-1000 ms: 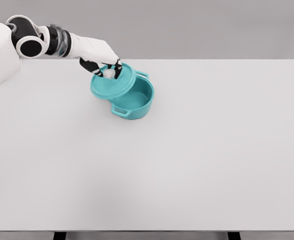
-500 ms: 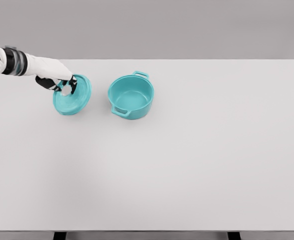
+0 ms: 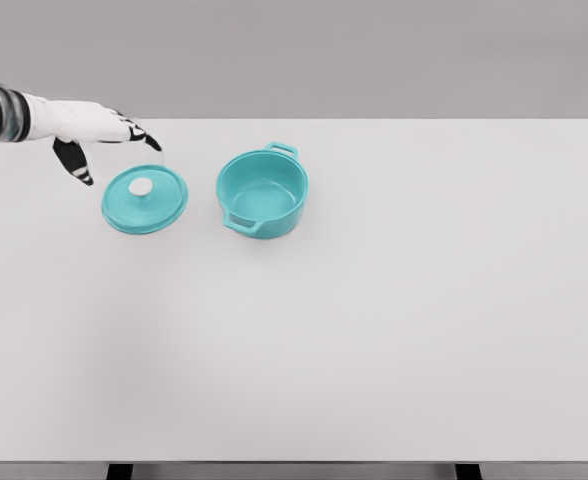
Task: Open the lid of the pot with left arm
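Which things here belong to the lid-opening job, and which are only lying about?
Belong to the job:
teal pot, open
teal lid, flat on the table beside it
left hand, fingers spread above the lid

Only lying about:
nothing; just the white table

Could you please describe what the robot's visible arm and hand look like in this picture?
Only the left arm shows, at the upper left. Its forearm has a smooth white shell, with a dark band and a greyish, glassy-looking ring at the picture's edge. The left hand has a white back; its fingers are slim and black with small white patches. No cables or lettering are visible.
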`<act>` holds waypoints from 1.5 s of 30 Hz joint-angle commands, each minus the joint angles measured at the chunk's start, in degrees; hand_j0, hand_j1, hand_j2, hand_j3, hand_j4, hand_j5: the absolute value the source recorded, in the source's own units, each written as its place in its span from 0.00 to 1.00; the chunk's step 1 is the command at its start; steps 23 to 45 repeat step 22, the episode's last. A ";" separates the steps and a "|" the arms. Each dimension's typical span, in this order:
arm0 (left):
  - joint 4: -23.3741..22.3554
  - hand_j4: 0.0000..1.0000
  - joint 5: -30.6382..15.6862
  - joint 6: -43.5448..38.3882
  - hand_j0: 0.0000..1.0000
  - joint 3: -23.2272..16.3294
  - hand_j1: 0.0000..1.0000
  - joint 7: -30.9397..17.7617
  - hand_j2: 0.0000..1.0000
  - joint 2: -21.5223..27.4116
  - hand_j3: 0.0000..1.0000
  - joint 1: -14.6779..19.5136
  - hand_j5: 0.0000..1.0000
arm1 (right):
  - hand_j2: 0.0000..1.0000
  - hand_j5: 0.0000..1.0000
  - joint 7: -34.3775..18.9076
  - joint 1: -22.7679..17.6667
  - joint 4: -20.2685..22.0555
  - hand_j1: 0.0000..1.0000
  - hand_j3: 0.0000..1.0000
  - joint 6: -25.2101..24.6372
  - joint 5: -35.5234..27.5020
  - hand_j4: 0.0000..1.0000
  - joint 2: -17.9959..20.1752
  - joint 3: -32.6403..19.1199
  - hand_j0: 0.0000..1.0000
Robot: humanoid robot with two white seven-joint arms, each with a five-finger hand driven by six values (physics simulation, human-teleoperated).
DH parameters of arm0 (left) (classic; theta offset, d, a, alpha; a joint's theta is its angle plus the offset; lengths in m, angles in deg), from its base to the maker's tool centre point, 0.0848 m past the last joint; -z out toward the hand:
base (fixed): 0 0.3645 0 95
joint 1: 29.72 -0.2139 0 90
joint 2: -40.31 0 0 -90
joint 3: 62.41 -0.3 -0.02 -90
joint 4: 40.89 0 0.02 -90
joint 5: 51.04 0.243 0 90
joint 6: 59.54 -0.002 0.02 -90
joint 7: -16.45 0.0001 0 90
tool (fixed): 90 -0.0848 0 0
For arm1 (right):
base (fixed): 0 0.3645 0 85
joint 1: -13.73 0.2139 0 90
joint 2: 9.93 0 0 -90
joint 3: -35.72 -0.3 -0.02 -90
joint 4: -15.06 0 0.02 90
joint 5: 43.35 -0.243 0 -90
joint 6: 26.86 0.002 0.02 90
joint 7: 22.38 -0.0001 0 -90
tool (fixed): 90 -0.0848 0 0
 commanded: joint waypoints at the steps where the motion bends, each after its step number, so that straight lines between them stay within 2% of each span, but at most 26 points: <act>1: 0.02 1.00 -4.98 -0.19 1.00 7.04 1.00 0.02 1.00 1.73 1.00 -0.01 1.00 | 1.00 1.00 -0.01 0.00 0.01 1.00 1.00 0.00 -0.02 1.00 0.00 -0.01 1.00; 3: 0.63 1.00 -7.89 -0.19 1.00 12.32 1.00 0.02 1.00 1.73 1.00 -4.49 1.00 | 1.00 1.00 -0.01 0.00 0.01 1.00 1.00 0.00 -0.02 1.00 0.00 -0.01 1.00; 5: 1.69 1.00 -9.03 -0.19 1.00 12.94 1.00 0.02 1.00 1.73 1.00 -6.60 1.00 | 1.00 1.00 -0.01 0.00 0.01 1.00 1.00 0.00 -0.02 1.00 0.00 -0.01 1.00; 8: 3.71 1.00 -9.03 -0.19 1.00 19.18 1.00 0.02 1.00 1.73 1.00 -11.00 1.00 | 1.00 1.00 -0.01 0.00 0.01 1.00 1.00 0.00 -0.02 1.00 0.00 -0.01 1.00; 12: 9.25 1.00 -9.03 -0.19 1.00 21.81 1.00 0.02 1.00 3.40 1.00 -15.39 1.00 | 1.00 1.00 -0.01 0.00 0.01 1.00 1.00 0.00 -0.02 1.00 0.00 -0.01 1.00; 14: 9.25 1.00 -9.03 -0.19 1.00 25.06 1.00 0.02 1.00 4.28 1.00 -17.77 1.00 | 1.00 1.00 -0.01 0.00 0.01 1.00 1.00 0.00 -0.02 1.00 0.00 -0.01 1.00; 17: 9.16 1.00 -9.12 -0.19 1.00 31.83 1.00 0.02 1.00 6.56 1.00 -23.39 1.00 | 1.00 1.00 -0.01 0.00 0.01 1.00 1.00 0.00 -0.02 1.00 0.00 -0.01 1.00; 18: 9.07 1.00 -9.03 -0.19 1.00 32.63 1.00 0.02 1.00 6.74 1.00 -24.19 1.00 | 1.00 1.00 -0.01 0.00 0.01 1.00 1.00 0.00 -0.02 1.00 0.00 -0.01 1.00; 45: 9.07 1.00 -8.77 -0.19 1.00 32.63 1.00 0.02 1.00 6.74 1.00 -24.19 1.00 | 1.00 1.00 -0.01 0.00 0.01 1.00 1.00 0.00 -0.02 1.00 0.00 -0.01 1.00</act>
